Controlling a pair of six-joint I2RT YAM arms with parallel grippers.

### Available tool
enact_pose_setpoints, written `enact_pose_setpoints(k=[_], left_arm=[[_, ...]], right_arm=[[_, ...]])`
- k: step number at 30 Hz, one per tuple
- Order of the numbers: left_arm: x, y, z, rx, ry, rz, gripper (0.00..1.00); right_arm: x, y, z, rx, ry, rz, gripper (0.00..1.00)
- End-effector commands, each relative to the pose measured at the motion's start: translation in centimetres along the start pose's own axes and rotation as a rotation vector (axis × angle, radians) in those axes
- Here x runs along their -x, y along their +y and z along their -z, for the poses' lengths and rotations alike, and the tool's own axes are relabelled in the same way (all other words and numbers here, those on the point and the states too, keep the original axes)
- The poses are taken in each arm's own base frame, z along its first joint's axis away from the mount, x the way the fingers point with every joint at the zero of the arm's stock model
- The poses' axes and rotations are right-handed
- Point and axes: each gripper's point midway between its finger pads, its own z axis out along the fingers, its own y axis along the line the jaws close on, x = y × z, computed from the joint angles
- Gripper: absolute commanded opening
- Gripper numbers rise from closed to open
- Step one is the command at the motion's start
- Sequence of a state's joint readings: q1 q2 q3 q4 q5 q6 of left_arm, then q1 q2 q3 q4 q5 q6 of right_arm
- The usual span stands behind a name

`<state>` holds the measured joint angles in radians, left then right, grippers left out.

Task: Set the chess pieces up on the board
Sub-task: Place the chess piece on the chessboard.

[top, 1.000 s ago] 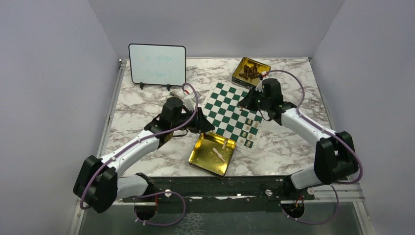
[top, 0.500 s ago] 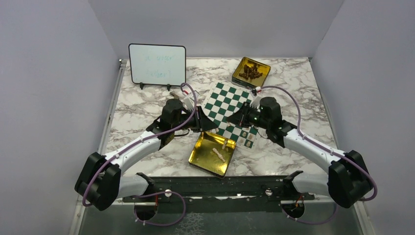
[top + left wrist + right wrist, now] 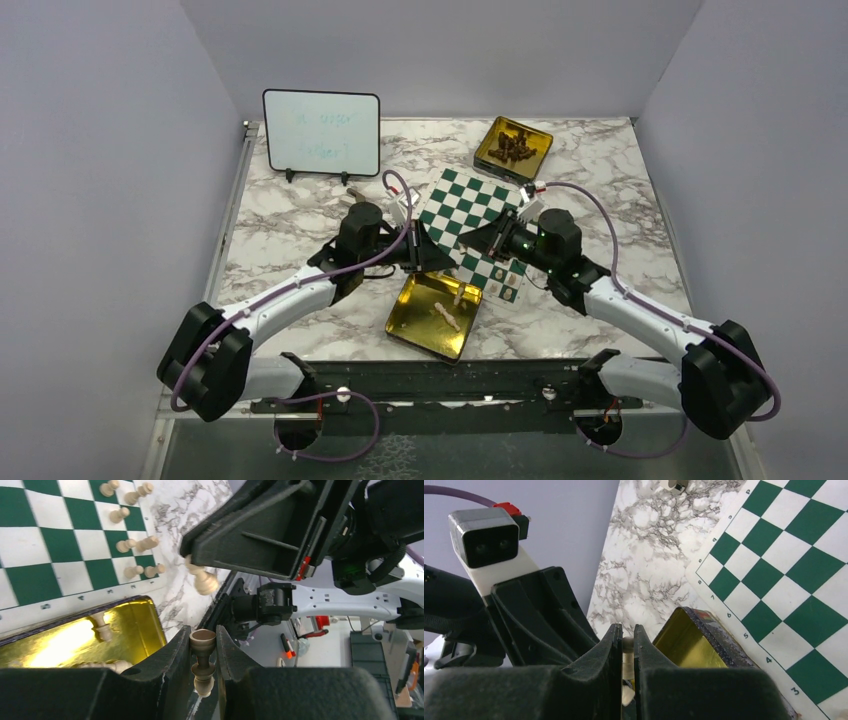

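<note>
Whiteboard [image 3: 321, 133] writing is too faint to read. Far tin [image 3: 513, 147] holds dark bits, too small to identify. In the top view the held pieces show as small pale bits at the fingertips.

Left gripper [image 3: 202, 652] is narrow, clamped on a cream piece [image 3: 202, 662]. Its long axis runs along the finger slot, wide end toward the tips.

Right gripper [image 3: 626, 641] is nearly closed on a second cream piece [image 3: 626, 662], mostly hidden between its fingers. In the left wrist view it sticks out past the fingertips; orientation unclear.

Board [image 3: 784, 565] lies flat on the table [image 3: 290, 210], turned diagonally. Edge digits 3, 4, 5 are readable. Chess pieces [image 3: 135, 542] stand in two rows along one board edge, types unclear. Tin pieces [image 3: 102, 630] lie in the near tin [image 3: 410, 325], partly cut off.
</note>
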<state>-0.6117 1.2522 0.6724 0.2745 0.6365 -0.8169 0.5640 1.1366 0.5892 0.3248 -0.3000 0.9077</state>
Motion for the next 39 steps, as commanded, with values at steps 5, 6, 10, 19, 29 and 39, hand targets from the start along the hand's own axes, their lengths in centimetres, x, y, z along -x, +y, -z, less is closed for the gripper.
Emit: enact_pose_setpoints(k=[5,6,10,19,29,39], left_arm=[[0.5,-4.7,-1.4,-0.155,0.022,-0.014,0.23],[0.4,-5.0,-1.6,-0.165,0.028,-0.011,0.23],[0.5,-5.0,-2.3,-0.165,0.021,-0.009,0.23],[2.2,-3.5,-3.5,-0.105,-0.051,-0.021,0.22],[2.4,-0.9,-2.9,-0.014,-0.121,-0.028,0.21],[2.3,-0.2,-2.7,0.007,-0.112,-0.033,0.21]], right_arm=[[2.2,2.1,-1.4,0.037,-0.097,-0.035,0.11],[2.1,2.0,-1.5,0.032,-0.098,-0.037,0.11],[2.2,2.3,-1.5,0.037,-0.112,-0.042,0.11],[2.2,3.1,-0.7,0.047,-0.125,-0.024,0.11],[1.5,3.3,0.5,0.048,-0.104,-0.001,0.11],[1.7,2.2,0.6,0.007,-0.124,0.022,0.11]])
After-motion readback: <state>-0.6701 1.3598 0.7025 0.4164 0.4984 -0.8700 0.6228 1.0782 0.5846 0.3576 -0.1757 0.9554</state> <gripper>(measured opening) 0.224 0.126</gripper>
